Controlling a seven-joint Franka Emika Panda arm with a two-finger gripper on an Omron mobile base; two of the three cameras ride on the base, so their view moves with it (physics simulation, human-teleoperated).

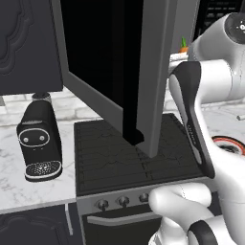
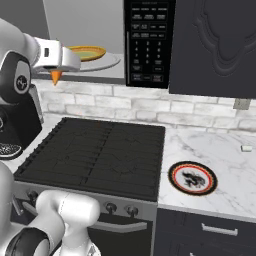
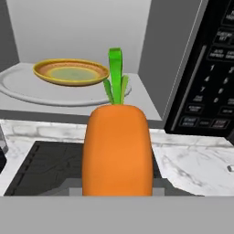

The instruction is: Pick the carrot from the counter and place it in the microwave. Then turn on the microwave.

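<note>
The carrot (image 3: 118, 146) is held up in the air in front of the open microwave (image 2: 150, 42), its green top pointing toward the cavity. My gripper (image 2: 57, 62) is shut on it, and the orange tip (image 2: 56, 76) hangs below the hand. The fingers show on both sides of the carrot in the hand view. Inside the microwave, a yellow-rimmed dish (image 3: 71, 72) lies on the glass turntable (image 3: 27, 91). The microwave door (image 1: 115, 62) stands swung wide open over the stove. A bit of the carrot (image 1: 183, 45) peeks out behind my arm in the left base view. The marble counter (image 2: 220, 150) lies to the right.
The black stovetop (image 2: 95, 155) lies directly below the microwave. A black coffee machine (image 1: 40, 141) stands on the counter to its left. A red-rimmed plate (image 2: 192, 178) rests on the counter to the right. The button panel (image 3: 215, 68) is at the microwave's right side.
</note>
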